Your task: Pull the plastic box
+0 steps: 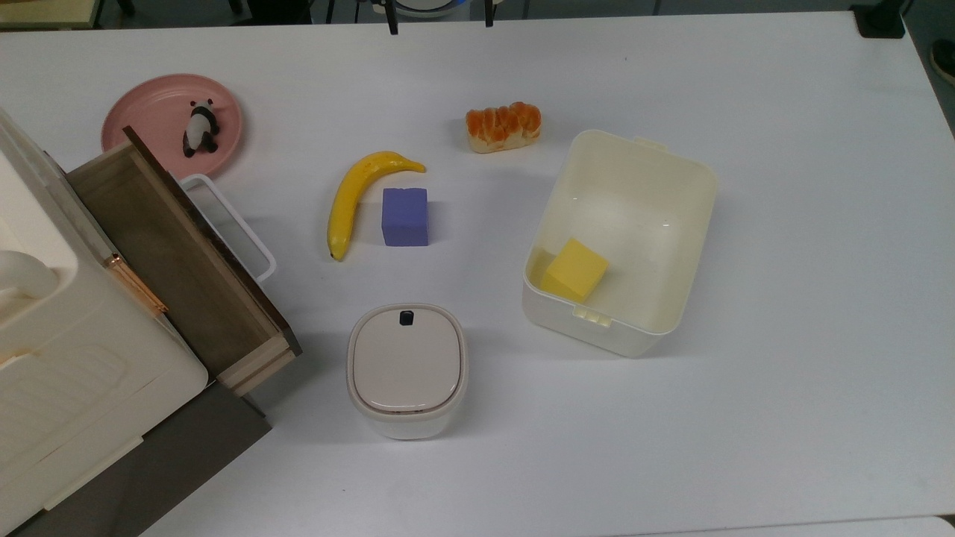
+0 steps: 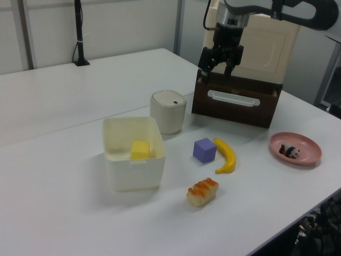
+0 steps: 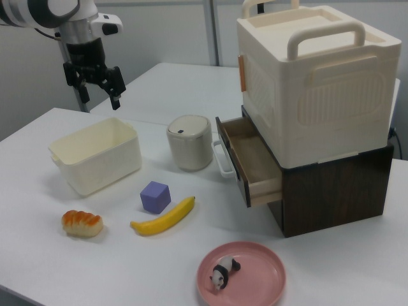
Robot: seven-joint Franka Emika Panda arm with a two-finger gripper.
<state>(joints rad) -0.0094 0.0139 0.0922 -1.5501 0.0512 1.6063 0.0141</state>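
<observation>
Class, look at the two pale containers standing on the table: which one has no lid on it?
The plastic box, the large cream rectangular tub, is lidless, with a yellow block inside. The smaller rounded bin has a beige lid closed.

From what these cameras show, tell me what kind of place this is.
Probably a robot lab or test bench: a white table laid out with toy props such as a banana and a bread roll, a robot arm's gripper overhead, and a stand clamped at the table's edge.
</observation>
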